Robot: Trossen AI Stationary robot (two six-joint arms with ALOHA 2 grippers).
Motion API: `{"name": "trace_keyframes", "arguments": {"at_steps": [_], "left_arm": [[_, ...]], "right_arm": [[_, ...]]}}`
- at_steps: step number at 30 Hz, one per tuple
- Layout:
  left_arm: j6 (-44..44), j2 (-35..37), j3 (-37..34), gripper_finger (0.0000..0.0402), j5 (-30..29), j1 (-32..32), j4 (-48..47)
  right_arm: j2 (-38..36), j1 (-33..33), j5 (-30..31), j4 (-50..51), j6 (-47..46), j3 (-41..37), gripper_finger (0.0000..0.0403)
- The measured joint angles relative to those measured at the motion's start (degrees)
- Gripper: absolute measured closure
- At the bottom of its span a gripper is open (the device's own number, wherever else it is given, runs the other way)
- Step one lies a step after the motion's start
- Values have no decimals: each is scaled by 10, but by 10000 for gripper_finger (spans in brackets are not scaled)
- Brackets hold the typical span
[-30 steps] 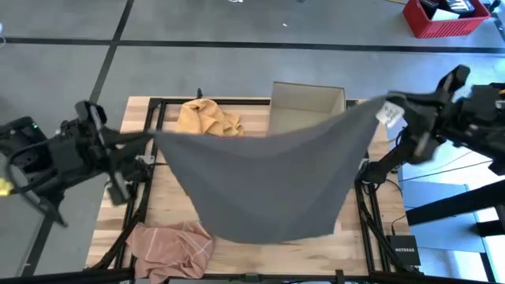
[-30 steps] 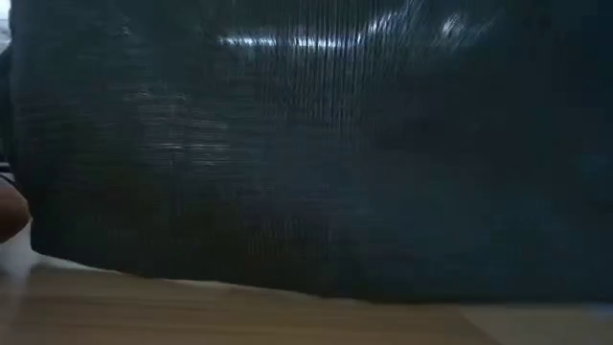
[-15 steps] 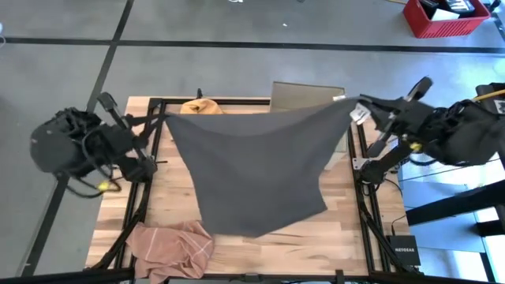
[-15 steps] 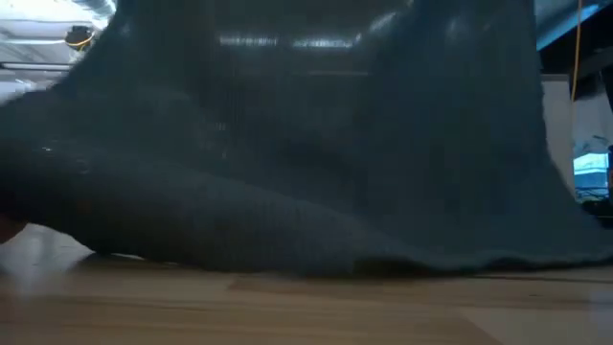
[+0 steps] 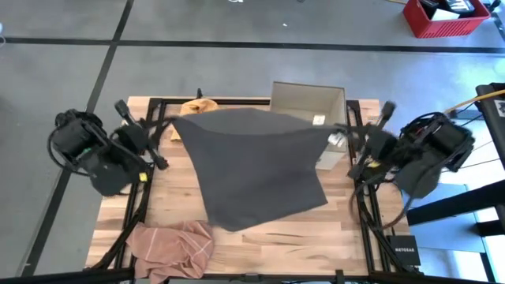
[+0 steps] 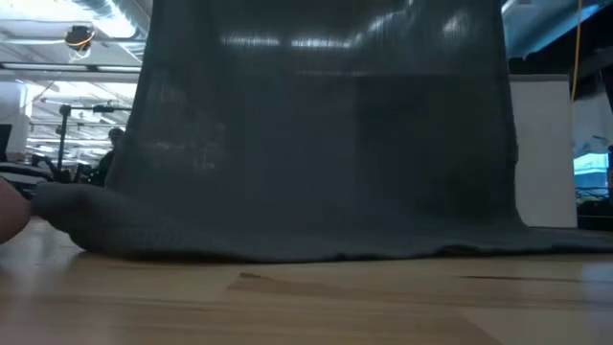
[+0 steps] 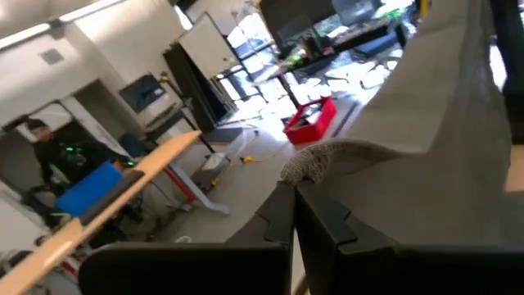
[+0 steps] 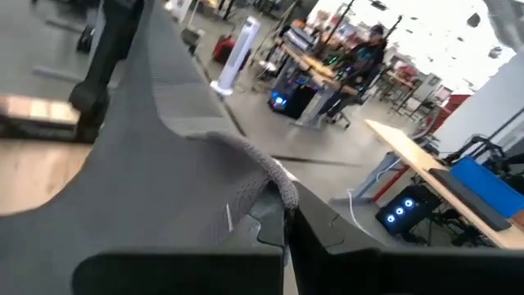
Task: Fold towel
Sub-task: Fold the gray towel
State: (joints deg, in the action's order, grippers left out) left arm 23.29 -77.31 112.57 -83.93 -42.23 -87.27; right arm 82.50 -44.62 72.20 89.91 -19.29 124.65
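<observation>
Cloth (image 5: 170,246) of pink, crumpled, lies at the near left corner of the table (image 5: 276,241). Beyond it the grey towel (image 5: 252,170) spreads over the middle of the wood, its near edge resting on the tabletop in a slanted line while its far edge is lifted and stretched taut between the two arms. From the low view the towel (image 6: 326,134) hangs like a curtain, its bottom hem lying on the boards.

At the left, the left gripper (image 5: 166,125) has its fingers pressed together on the towel's far left corner; its wrist view shows the bunched corner (image 7: 315,160) pinched at the tips of the closed fingers (image 7: 282,209). At the right, the right gripper (image 5: 341,134) is likewise clamped on the far right corner, near a small white tag (image 5: 319,120), and its wrist view shows the towel's rolled edge (image 8: 274,180) nipped between the closed fingers (image 8: 274,221).

Farther back, a yellow cloth (image 5: 197,106) peeks out from behind the towel's far left edge, and an open cardboard box (image 5: 308,101) stands at the far right of the table, partly covered by the towel. A red crate (image 5: 442,17) sits on the floor far to the right.
</observation>
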Motion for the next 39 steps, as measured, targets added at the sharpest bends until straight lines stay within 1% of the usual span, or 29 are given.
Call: {"name": "trace_keyframes", "arguments": {"at_steps": [3, 6, 11, 17, 20, 22, 24, 30, 34, 36, 39], "left_arm": [[57, -8, -28, 400, 21, -1, 2], [115, -14, -59, 400, 51, -3, 2], [198, -15, -129, 400, 82, -22, 7], [267, -15, -196, 400, 94, -60, 7], [307, -15, -223, 400, 96, -79, 12], [339, -15, -245, 400, 104, -91, 19], [363, -15, -275, 400, 108, -100, 50], [361, -15, -371, 400, 139, -97, 178], [328, -15, -411, 400, 141, -93, 269], [318, -15, -423, 400, 145, -94, 285], [341, -14, -442, 400, 145, -94, 284]], "right_arm": [[0, 1, -28, 0, -28, -36, 398], [0, 1, -40, 0, -46, -70, 398], [-2, 0, -60, 1, -73, -125, 398], [-25, 1, -72, 1, -106, -204, 398], [-45, 11, -76, 1, -133, -247, 398], [-59, 13, -90, 1, -152, -277, 398], [-70, 12, -106, 0, -166, -306, 398], [-78, 12, -116, -4, -186, -378, 398], [-78, 12, -119, -28, -205, -409, 398], [-78, 12, -129, -51, -206, -425, 398], [-78, 12, -150, -81, -209, -452, 398]]}}
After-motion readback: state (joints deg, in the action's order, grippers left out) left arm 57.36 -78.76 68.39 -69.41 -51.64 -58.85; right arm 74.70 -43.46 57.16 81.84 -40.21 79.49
